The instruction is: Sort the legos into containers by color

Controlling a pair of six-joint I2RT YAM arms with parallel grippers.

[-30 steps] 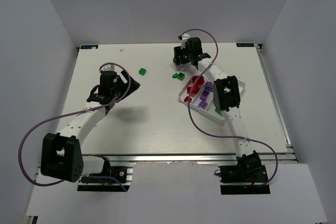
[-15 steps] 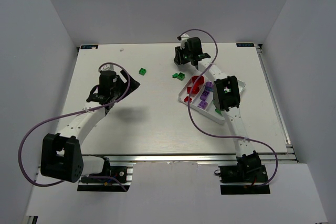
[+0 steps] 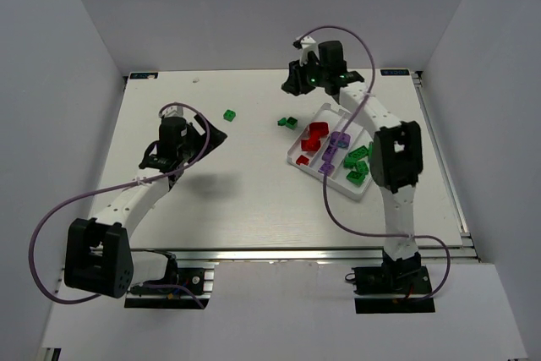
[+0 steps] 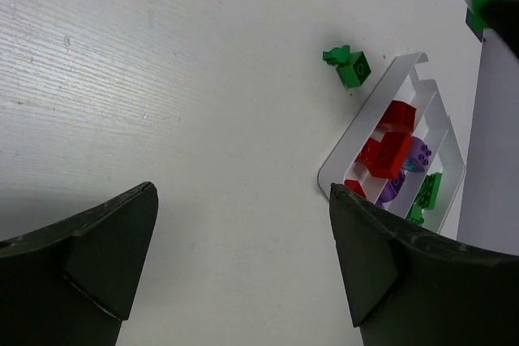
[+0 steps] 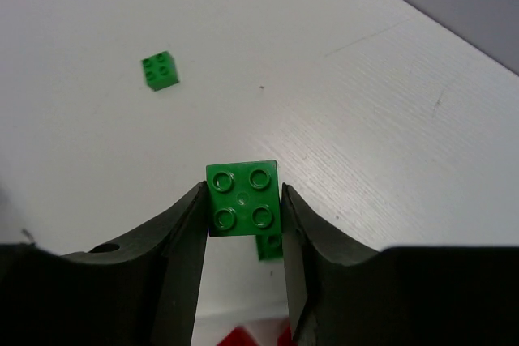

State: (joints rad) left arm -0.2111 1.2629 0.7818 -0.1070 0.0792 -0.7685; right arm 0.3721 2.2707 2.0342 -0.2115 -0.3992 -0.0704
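- Above the far side of the white table (image 3: 237, 192), the right gripper (image 5: 242, 192) pinches a small green studded plastic brick (image 5: 242, 200) between its jaws, apparently lifted off the surface.
- Right of centre lies a shallow white plastic tray (image 3: 292, 158) with three long compartments. Red bricks (image 3: 314, 135) fill the one nearest the table's middle, purple bricks (image 3: 335, 148) the middle one, and green bricks (image 3: 357, 164) the outer one.
- Two loose green bricks (image 3: 288, 122) sit together on the table near the tray's far-left edge.
- One lone green brick (image 3: 229, 114) lies further left, well apart from them.
- The left gripper (image 4: 242, 192) hovers over bare table, jaws spread wide, holding nothing.
- Judging progress: red and purple look finished, since none show loose. Only green is left to sort: the held brick and the three on the table.
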